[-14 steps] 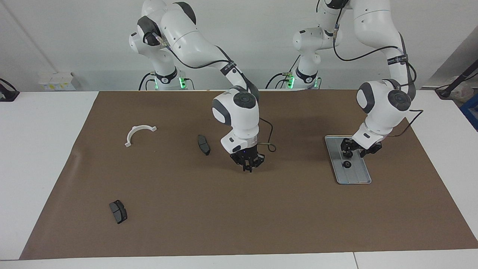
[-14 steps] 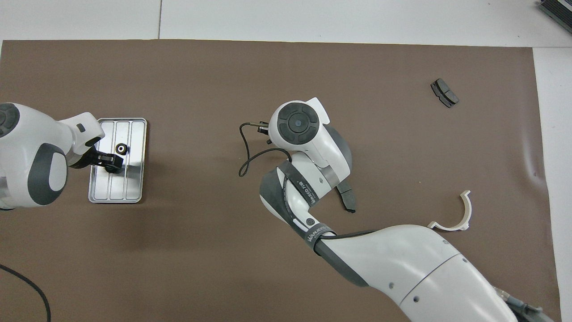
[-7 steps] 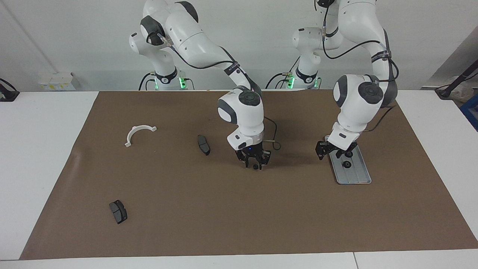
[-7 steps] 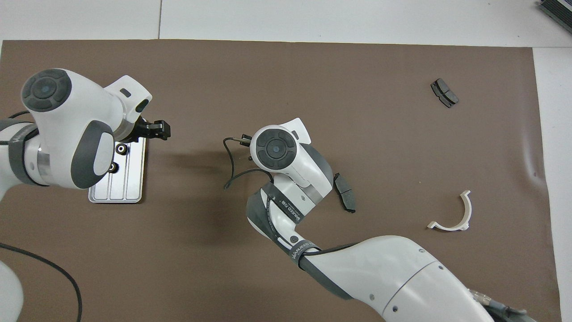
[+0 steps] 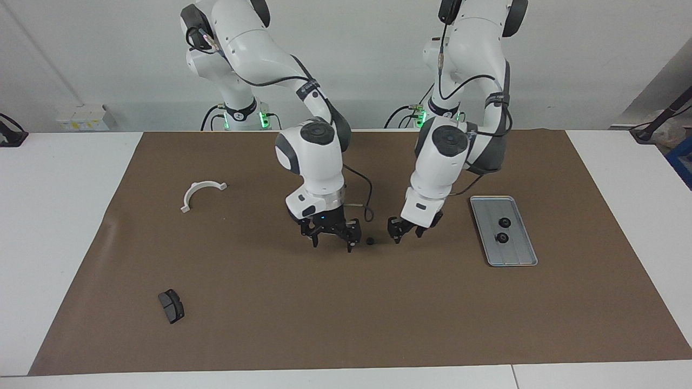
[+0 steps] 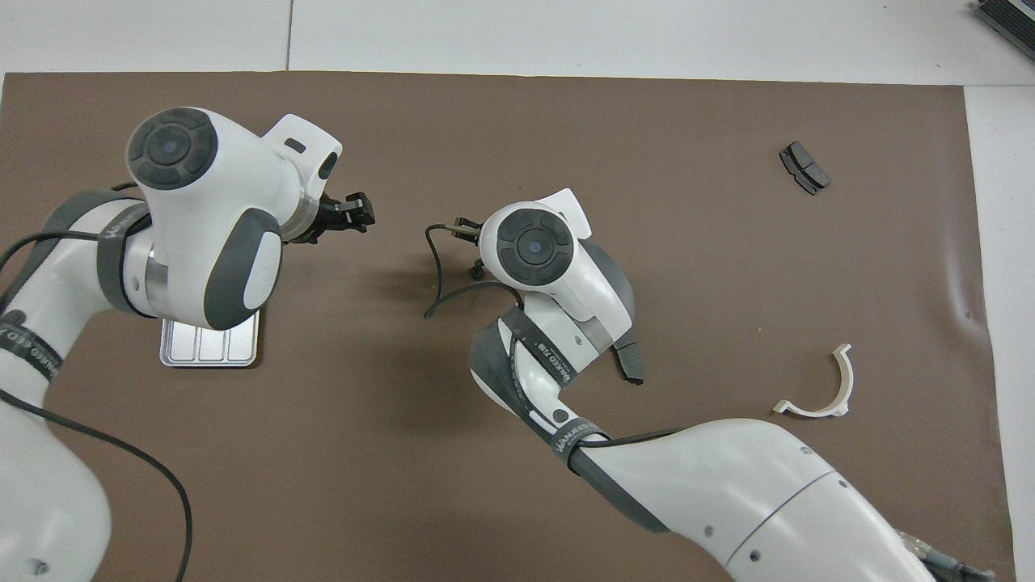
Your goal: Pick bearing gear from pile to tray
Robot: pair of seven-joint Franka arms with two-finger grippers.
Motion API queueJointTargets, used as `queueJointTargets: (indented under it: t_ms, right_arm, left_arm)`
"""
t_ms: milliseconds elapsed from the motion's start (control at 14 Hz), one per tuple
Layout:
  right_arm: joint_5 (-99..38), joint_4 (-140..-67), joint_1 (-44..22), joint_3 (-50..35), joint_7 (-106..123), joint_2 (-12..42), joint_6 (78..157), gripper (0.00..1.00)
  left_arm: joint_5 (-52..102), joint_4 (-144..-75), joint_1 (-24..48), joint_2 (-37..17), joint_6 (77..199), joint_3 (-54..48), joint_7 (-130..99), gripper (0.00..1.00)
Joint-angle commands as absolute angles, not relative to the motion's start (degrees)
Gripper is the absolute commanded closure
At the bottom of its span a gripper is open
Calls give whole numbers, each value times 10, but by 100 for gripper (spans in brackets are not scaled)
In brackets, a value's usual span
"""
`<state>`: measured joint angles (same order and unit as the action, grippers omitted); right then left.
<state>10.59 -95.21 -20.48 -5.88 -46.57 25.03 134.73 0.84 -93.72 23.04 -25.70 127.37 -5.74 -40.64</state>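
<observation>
A small black bearing gear (image 5: 370, 241) lies on the brown mat at mid-table. It sits between my two grippers and touches neither. My right gripper (image 5: 331, 242) hangs low with its fingers spread wide and nothing in them. On the gear's tray side my left gripper (image 5: 405, 233) is tilted down with its fingers (image 6: 356, 208) a little apart and empty. The silver tray (image 5: 519, 254) lies toward the left arm's end and holds two black gears (image 5: 503, 221). In the overhead view my left arm covers most of the tray (image 6: 210, 354).
A white half-ring bracket (image 5: 201, 192) and a dark pad (image 5: 171, 306) lie toward the right arm's end. A second pad (image 6: 630, 364) shows partly from under my right arm in the overhead view. The brown mat (image 5: 378, 324) is bare along the edge farthest from the robots.
My right gripper opened, left the gear on the mat and shifted aside. My left arm swung from the tray to mid-table beside that gear. Two gears now lie in the tray.
</observation>
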Motion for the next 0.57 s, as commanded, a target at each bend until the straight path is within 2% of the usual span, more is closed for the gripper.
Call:
queueJointTargets:
  t_ms: [0, 143, 287, 501]
  right_arm:
    - [104, -1034, -159, -68, -397, 152, 1302, 0]
    - [84, -1033, -129, -68, -327, 121, 1243, 0]
    - [52, -1023, -93, -67, -255, 96, 1212, 0]
    - [37, -973, -51, -66, -165, 74, 1131, 0]
  left_arm:
    - [1, -914, 258, -280, 1299, -46, -415, 35]
    - [-12, -911, 285, -306, 1301, -45, -423, 35]
    - [-25, -915, 290, -308, 1301, -44, -424, 37]
    - [-28, -928, 305, -313, 1295, -44, -424, 40]
